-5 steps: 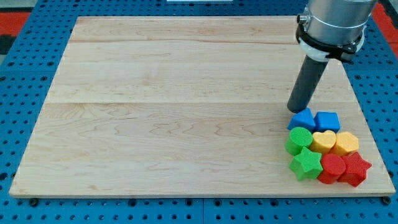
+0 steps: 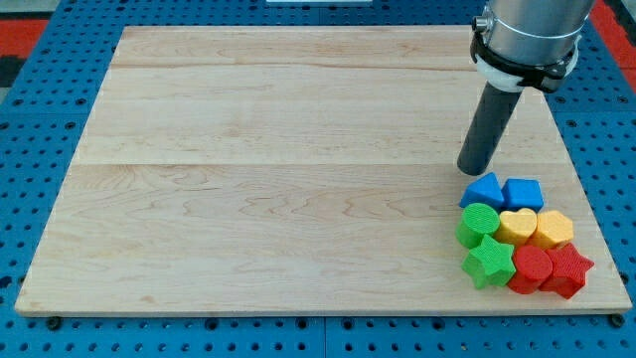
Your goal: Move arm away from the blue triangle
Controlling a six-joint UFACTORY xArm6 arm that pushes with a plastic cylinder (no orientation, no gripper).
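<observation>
Our tip rests on the wooden board, just above-left of the blue triangle, a slim gap between. We carry no gripper. Bare wood stretches leftward; the triangle heads a tight block cluster near the board's lower-right corner.

- We identify the setting as a robotics laboratory test bench, not a home or shop.
- A pale wooden tabletop rests on a blue perforated base plate with regularly spaced holes, with red panels at the view's top corners.
- A metallic robot arm carries a dark rod.
- Small moulded coloured blocks cluster at the view's lower right.
</observation>
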